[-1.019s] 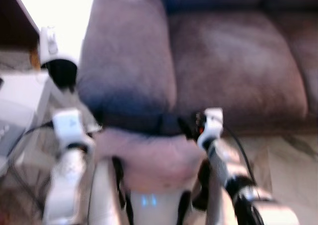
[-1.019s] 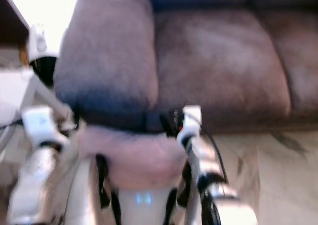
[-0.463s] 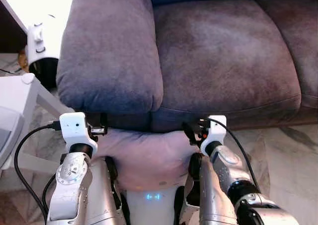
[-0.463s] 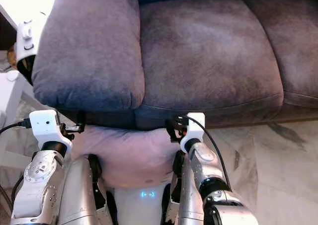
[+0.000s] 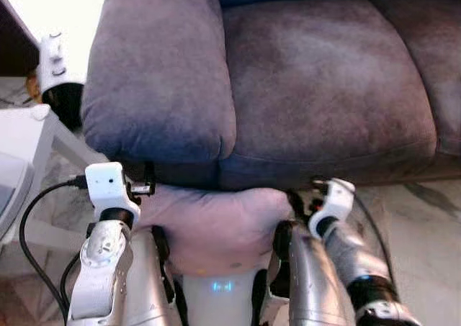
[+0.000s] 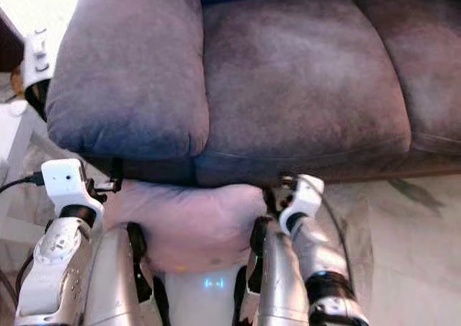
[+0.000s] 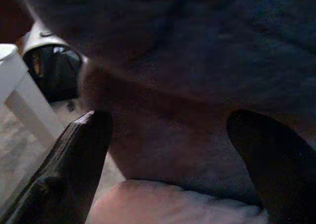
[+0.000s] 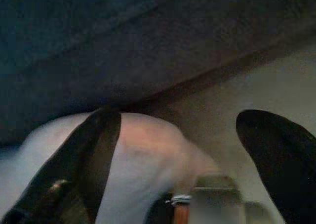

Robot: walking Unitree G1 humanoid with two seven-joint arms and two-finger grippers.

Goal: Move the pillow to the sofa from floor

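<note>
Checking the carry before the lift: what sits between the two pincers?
The pink pillow spans the gap between the left pincer and right pincer, in front of the sofa, as both eye views show.

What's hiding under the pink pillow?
Under the pink pillow you can see the robot's white chest with a little blue light. The floor below is covered, so I can't tell what's there.
</note>
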